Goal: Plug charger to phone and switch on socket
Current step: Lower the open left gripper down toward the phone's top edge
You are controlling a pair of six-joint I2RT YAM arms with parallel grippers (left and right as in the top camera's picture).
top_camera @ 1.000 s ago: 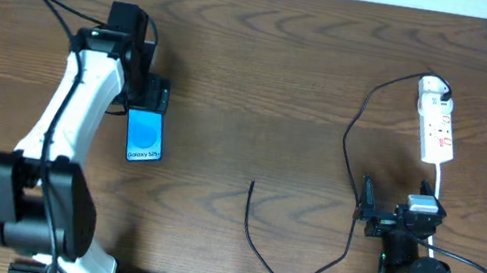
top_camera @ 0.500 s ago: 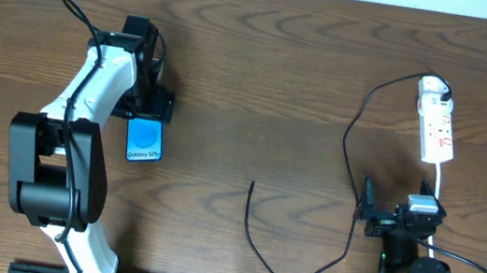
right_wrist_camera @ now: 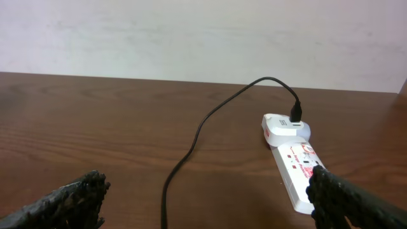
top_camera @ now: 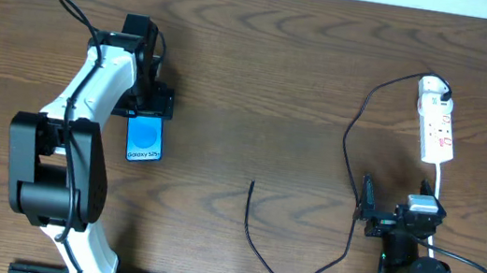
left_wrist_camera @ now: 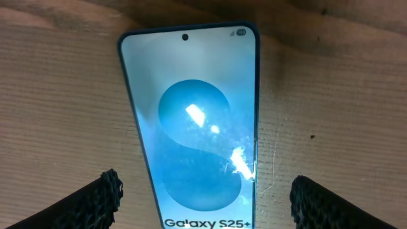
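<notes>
The left gripper (top_camera: 149, 108) stands with its jaws spread wide, holding nothing. In its wrist view one finger (left_wrist_camera: 102, 197) shows on each side of the phone (left_wrist_camera: 194, 127), with a strip of bare table (left_wrist_camera: 57, 114) between each finger and the phone's long edges, so neither pad touches it. The phone lies flat, screen up and lit blue, with a darker circle in the middle and dark text at the end nearer the fingertips. From overhead the gripper's black body overlaps the phone's far end, and the rest of the screen shows just below it, on the left half of the table.

The right gripper (top_camera: 394, 211) is also spread wide and empty, held well above the table near the front edge on the right. The charger (top_camera: 348, 141) passes just beside its left finger. From there the cable runs up the table to its plug in the far end of the socket (top_camera: 438, 120), and the other way it loops toward the front edge and rises to a free tip (top_camera: 251, 184) near the table's middle. That tip lies well apart from both the phone and the right gripper. The socket lies straight ahead of the right gripper, well clear of its fingers.
</notes>
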